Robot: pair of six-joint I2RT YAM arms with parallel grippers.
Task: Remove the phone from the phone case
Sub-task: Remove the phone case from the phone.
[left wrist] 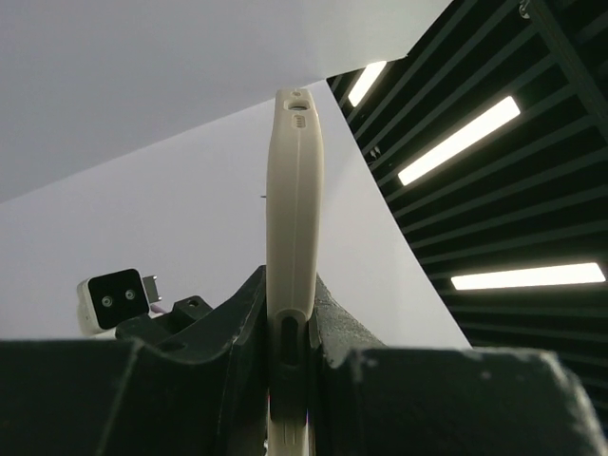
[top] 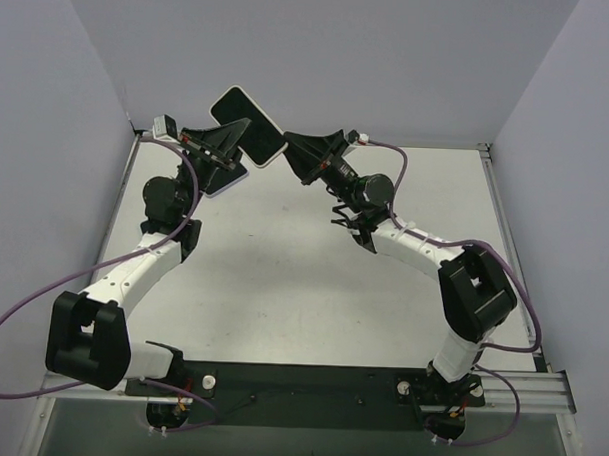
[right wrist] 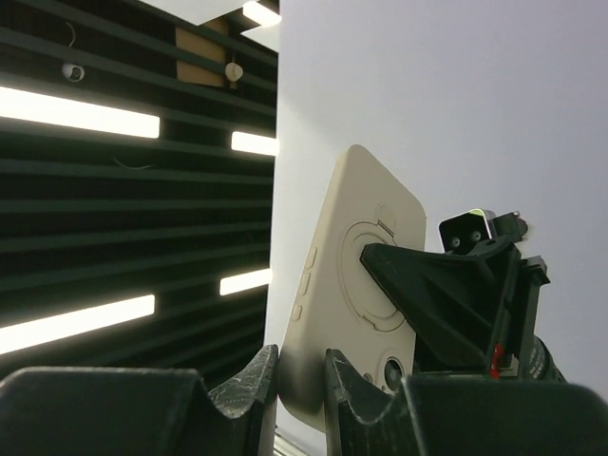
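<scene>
The phone, black screen (top: pixel 246 126) up, sits in a cream case (top: pixel 226 181) and is held in the air over the far part of the table, between both grippers. My left gripper (top: pixel 233 151) is shut on it. In the left wrist view the case (left wrist: pixel 294 209) stands edge-on between the black fingers (left wrist: pixel 370 380), with the gripper (left wrist: pixel 290 347) clamped on its lower part. My right gripper (top: pixel 292 154) is shut on a corner. In the right wrist view the gripper (right wrist: pixel 302 380) pinches the case's back (right wrist: pixel 356 285) near the camera hole. The left gripper's finger (right wrist: pixel 437 294) lies across the ring on the back.
The white table (top: pixel 303 278) lies below, walled by grey panels on the left, back and right. A metal rail (top: pixel 539 381) runs along the near right edge. Purple cables (top: pixel 42 299) hang from both arms. The left wrist's camera (left wrist: pixel 114 300) shows beside the left fingers.
</scene>
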